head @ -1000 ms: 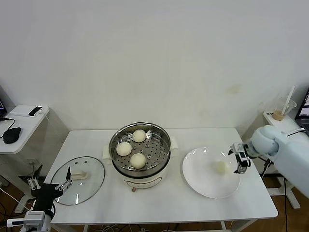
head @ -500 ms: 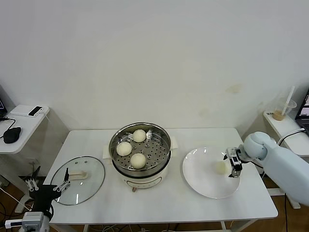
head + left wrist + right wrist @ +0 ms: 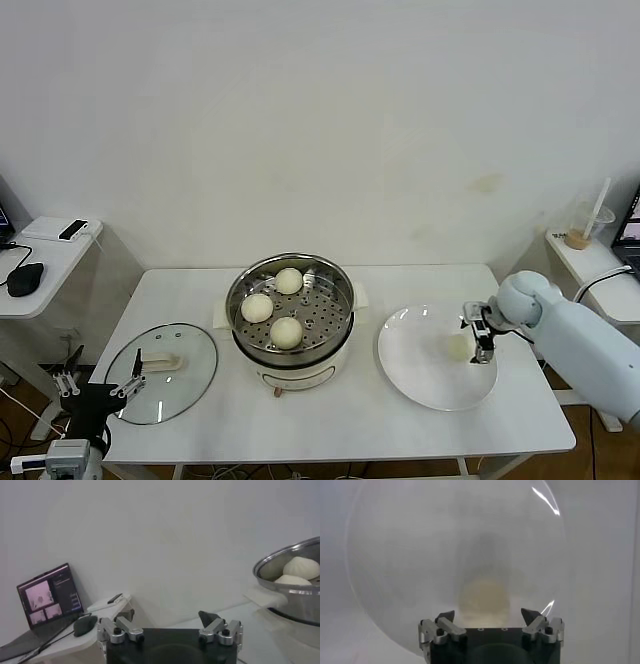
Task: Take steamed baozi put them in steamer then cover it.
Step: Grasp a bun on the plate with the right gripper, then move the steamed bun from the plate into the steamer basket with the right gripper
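Note:
Three steamed baozi [image 3: 286,332] lie in the shiny steamer [image 3: 336,288] on its white base at the table's middle. A fourth baozi [image 3: 457,346] rests on the white plate [image 3: 420,365] to the right. My right gripper [image 3: 480,338] hangs at this bun's right side. In the right wrist view its jaws [image 3: 487,615] stand open, with the baozi [image 3: 484,596] just ahead between them. The cover [image 3: 190,345], a glass lid with a cream handle, lies flat on the table to the left. My left gripper [image 3: 100,388] is parked open off the table's front left corner.
A small side table [image 3: 45,262] with a mouse and a phone stands at the far left, with a laptop [image 3: 50,600] on it. A cup with a straw [image 3: 588,225] sits on a shelf at the far right. The steamer rim [image 3: 280,565] shows in the left wrist view.
My right gripper has moved left from the plate's right rim and come down close beside the baozi. The left arm, lid and steamer have not moved.

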{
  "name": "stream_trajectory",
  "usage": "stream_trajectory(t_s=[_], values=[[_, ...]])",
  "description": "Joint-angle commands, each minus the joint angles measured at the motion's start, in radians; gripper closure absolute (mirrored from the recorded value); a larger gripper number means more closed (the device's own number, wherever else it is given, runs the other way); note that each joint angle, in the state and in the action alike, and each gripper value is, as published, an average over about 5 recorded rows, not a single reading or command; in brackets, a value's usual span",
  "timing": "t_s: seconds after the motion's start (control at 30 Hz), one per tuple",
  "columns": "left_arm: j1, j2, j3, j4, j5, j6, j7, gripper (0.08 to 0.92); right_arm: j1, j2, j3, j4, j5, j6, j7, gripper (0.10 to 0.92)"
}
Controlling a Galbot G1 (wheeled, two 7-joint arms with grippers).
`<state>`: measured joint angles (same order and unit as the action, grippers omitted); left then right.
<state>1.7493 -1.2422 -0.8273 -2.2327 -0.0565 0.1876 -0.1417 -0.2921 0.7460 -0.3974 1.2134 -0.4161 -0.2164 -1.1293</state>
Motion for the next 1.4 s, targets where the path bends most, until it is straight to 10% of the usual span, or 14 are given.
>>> stream_trajectory(t_s=[0.03, 0.83, 1.4], values=[[0.001, -0.001, 0.001, -0.002, 0.001, 0.0, 0.0, 0.177, 0.001, 0.022, 0.003, -0.027, -0.014, -0.003, 0.003, 0.234], [0.006, -0.006, 0.0, -0.01, 0.001, -0.001, -0.001, 0.177, 0.003, 0.019, 0.002, -0.016, -0.006, -0.018, -0.008, 0.489], [-0.004, 0.0, 0.011, -0.01, 0.001, 0.0, 0.0, 0.177, 0.478, -0.116, -0.311, 0.214, 0.304, -0.104, -0.002, 0.485]])
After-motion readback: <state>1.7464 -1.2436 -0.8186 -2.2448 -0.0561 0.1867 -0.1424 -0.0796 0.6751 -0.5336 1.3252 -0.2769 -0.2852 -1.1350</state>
